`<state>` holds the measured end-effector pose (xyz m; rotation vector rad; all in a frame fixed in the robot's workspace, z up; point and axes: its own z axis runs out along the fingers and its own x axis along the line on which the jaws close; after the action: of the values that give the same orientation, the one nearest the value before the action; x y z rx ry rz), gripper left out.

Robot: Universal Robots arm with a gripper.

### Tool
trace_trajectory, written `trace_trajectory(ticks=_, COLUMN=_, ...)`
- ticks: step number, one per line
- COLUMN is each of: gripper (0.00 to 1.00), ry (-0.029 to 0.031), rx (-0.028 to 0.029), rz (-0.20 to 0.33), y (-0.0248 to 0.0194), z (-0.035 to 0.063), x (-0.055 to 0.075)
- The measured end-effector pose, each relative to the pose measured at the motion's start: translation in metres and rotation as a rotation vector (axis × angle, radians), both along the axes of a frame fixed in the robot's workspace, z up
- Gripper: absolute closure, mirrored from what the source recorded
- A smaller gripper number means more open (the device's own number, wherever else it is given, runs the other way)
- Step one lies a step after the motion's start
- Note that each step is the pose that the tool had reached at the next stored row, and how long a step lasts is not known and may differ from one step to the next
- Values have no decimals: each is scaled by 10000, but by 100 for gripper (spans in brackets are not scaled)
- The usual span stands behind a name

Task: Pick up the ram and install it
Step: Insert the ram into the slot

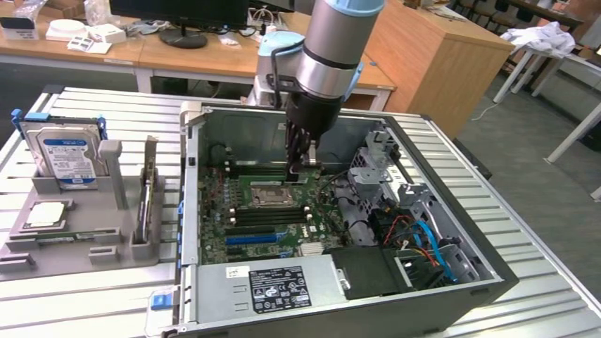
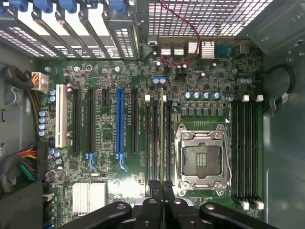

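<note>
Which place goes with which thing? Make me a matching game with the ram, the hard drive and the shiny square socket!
Things:
1. ram
2. hard drive
3. socket

Places:
A. standing in the grey holder, outside the computer case
B. on the green motherboard
C. pinched in the gripper, inside the case

Pairs: 1-C, 2-A, 3-B

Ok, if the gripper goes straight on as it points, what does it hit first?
Probably the black memory slots beside the CPU socket; the ram in the gripper would touch them first.
</note>
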<state>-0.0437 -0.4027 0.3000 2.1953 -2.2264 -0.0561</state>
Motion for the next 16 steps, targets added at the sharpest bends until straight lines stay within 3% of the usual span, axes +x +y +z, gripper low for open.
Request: trace_trajectory(ticks=16, gripper=88, ry=0, rx=0, rz=0, y=0, z=-149, x=0)
